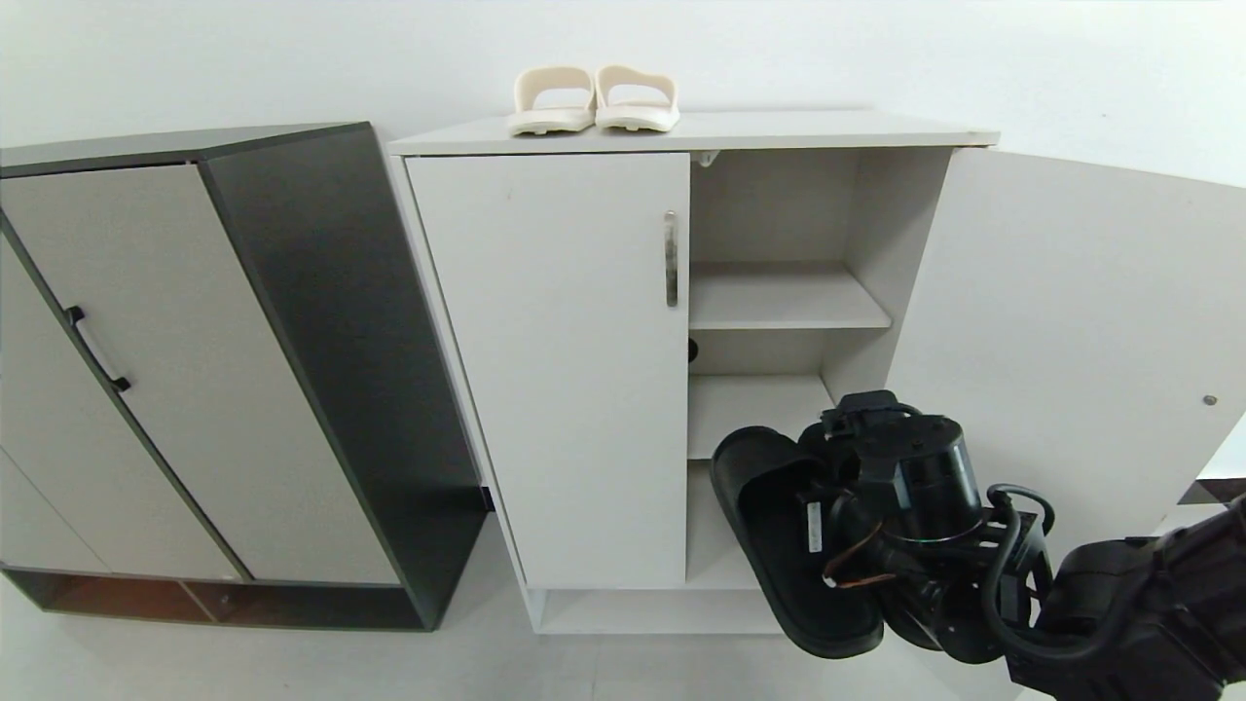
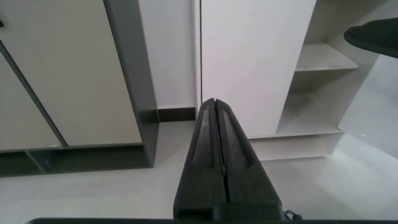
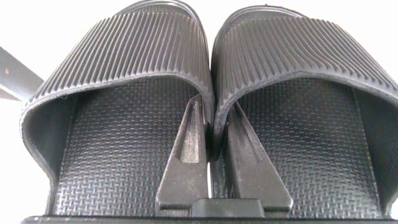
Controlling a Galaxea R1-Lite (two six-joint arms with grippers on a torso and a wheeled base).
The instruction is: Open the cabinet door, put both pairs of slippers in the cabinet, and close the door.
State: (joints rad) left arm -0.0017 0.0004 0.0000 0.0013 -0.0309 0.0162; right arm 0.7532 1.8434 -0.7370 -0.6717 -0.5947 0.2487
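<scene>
The white cabinet (image 1: 545, 370) stands with its right door (image 1: 1071, 341) swung wide open and its left door shut. A cream pair of slippers (image 1: 594, 99) rests on the cabinet top. My right gripper (image 3: 214, 155) is shut on the black pair of slippers (image 3: 211, 106), pinching the two inner side walls together. In the head view the black pair of slippers (image 1: 788, 545) hangs in front of the open lower compartment, soles toward the left. My left gripper (image 2: 216, 134) is shut and holds nothing, low over the floor in front of the cabinets.
A grey and dark cabinet (image 1: 195, 370) with a black handle stands to the left, with a gap between it and the white one. Inside the open half are two bare shelves (image 1: 779, 297). The open door takes up the space on the right.
</scene>
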